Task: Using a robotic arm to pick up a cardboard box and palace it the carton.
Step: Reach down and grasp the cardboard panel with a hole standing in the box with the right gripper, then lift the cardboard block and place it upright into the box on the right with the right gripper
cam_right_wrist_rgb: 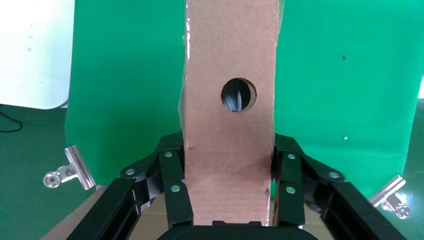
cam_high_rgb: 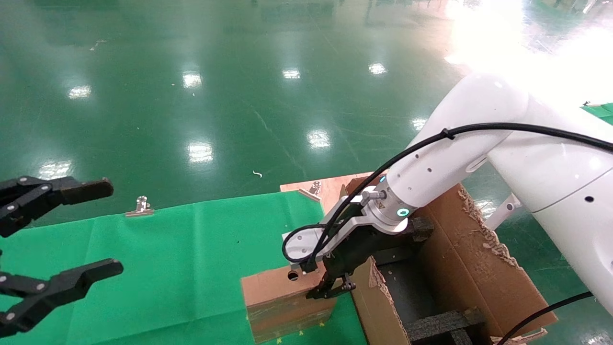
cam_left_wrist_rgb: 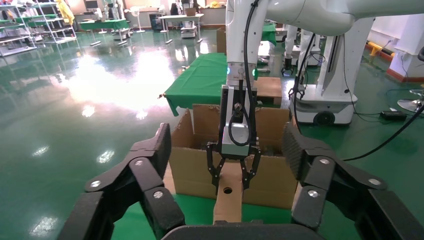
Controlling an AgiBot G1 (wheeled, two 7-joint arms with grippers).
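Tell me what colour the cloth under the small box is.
Green: the green table cloth under the small brown cardboard box; clearest in the head view.

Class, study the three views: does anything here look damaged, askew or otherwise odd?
Yes. The carton has ragged, torn flap edges, chewed along the rim. The cardboard box looks intact, with a round hole in one face, and the right gripper straddles it squarely.

The right gripper point(cam_high_rgb: 330, 287) of the robotic arm point(cam_high_rgb: 459, 158) is on top of the cardboard box point(cam_high_rgb: 278, 299), probably gripping it, at the table's point(cam_high_rgb: 167, 249) near right edge, beside the carton point(cam_high_rgb: 459, 268). The left gripper point(cam_high_rgb: 72, 235) hangs spread at the left edge.
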